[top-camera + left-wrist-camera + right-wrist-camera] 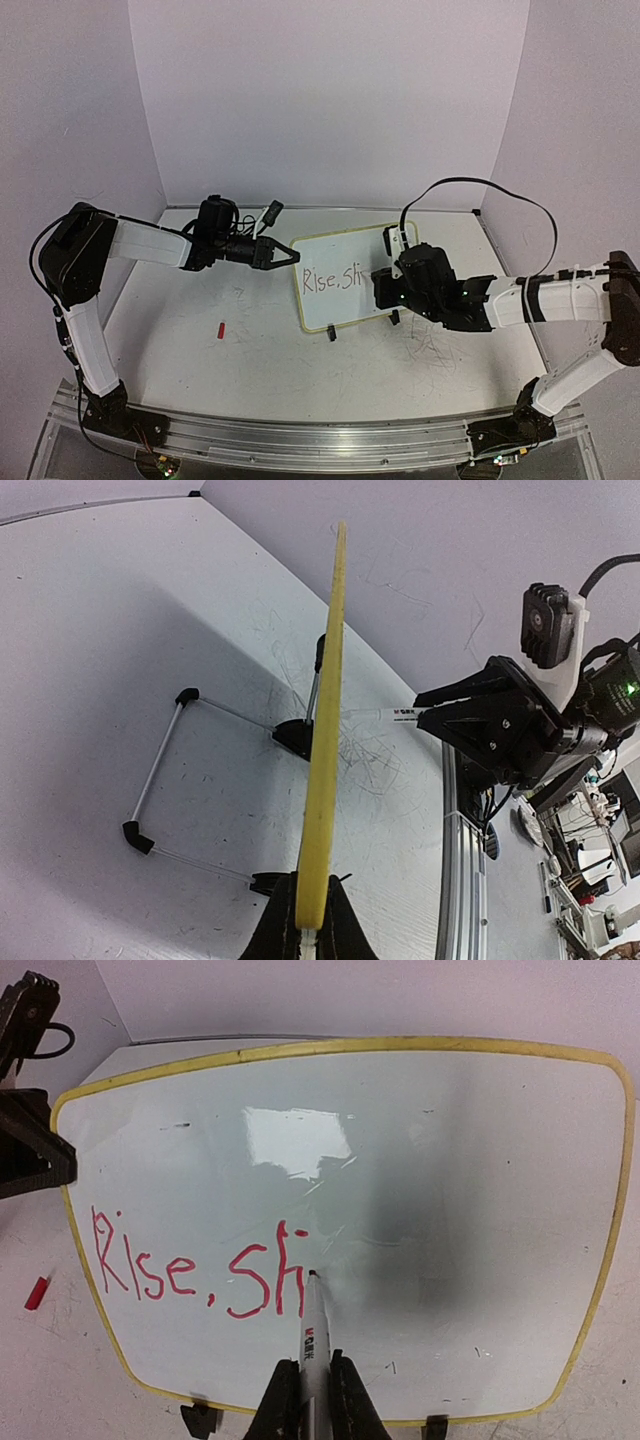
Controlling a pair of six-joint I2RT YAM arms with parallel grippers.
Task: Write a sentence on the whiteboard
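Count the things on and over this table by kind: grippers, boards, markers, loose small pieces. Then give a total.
Grippers: 2, the left gripper and the right gripper
Boards: 1, the whiteboard
Markers: 1, the marker
Loose pieces: 1, the small red piece
Total: 5

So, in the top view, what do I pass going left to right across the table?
Red cap → left gripper, clamped on the whiteboard rim → sentence → right gripper with the marker.
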